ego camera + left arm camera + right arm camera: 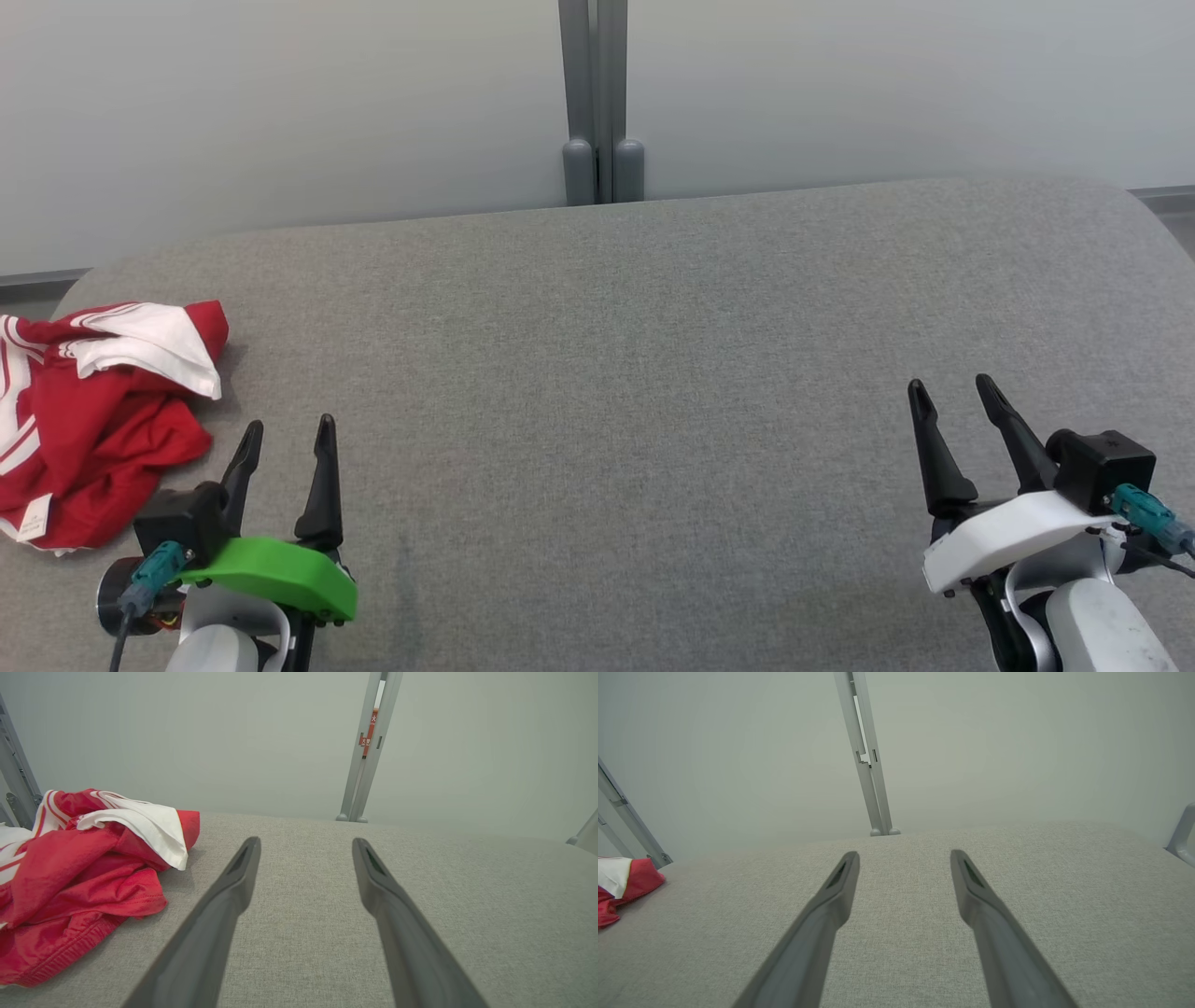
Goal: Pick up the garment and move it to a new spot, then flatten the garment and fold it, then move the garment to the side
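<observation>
This looks like a robotics test cell in a lab, not a home or shop. The counter point(653, 373) is a broad slab wrapped in plain grey fabric, with rounded corners. Directly behind the counter stand blank, pale partition panels point(280, 112), joined by a grey metal post point(602, 93) at the counter's far edge. A small red label point(369, 730) shows in the post's gap. More grey framing point(626, 816) rises beyond the counter's left end. Over the counter's near edge, the left end effector point(288, 422) and right end effector point(950, 382) carry exposed teal cable plugs point(159, 565).
</observation>
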Motion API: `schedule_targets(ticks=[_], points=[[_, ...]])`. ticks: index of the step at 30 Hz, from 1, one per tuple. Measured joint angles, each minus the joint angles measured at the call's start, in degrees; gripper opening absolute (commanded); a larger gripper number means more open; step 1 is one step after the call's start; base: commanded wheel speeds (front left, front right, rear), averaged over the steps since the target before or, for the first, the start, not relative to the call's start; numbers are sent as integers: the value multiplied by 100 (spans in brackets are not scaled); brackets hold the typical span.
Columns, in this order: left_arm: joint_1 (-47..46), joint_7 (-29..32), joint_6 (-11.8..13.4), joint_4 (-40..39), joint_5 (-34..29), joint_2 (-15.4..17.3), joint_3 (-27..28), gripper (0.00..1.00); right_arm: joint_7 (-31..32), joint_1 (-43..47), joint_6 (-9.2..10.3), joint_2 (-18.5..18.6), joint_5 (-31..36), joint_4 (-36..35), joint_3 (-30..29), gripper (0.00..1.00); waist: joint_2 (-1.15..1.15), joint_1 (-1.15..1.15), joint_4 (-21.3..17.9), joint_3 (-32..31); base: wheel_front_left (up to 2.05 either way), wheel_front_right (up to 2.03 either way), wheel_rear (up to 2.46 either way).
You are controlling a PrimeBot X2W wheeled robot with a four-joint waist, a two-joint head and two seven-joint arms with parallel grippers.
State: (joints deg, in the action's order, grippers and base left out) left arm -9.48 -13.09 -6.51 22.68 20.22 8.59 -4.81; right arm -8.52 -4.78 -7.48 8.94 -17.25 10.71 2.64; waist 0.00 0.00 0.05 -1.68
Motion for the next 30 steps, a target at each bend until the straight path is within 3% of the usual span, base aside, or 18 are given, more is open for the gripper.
schedule_targets(ticks=[19,30], points=[[-54,-197,31,190,-589,10,-35,100,-167,63,0,-104,541,56,-71,100,0,0,9,-24,0,0,0],[-54,-203,73,204,-544,-7,60,100,-192,96,0,-141,493,74,-124,100,0,0,95,-12,0,0,0]])
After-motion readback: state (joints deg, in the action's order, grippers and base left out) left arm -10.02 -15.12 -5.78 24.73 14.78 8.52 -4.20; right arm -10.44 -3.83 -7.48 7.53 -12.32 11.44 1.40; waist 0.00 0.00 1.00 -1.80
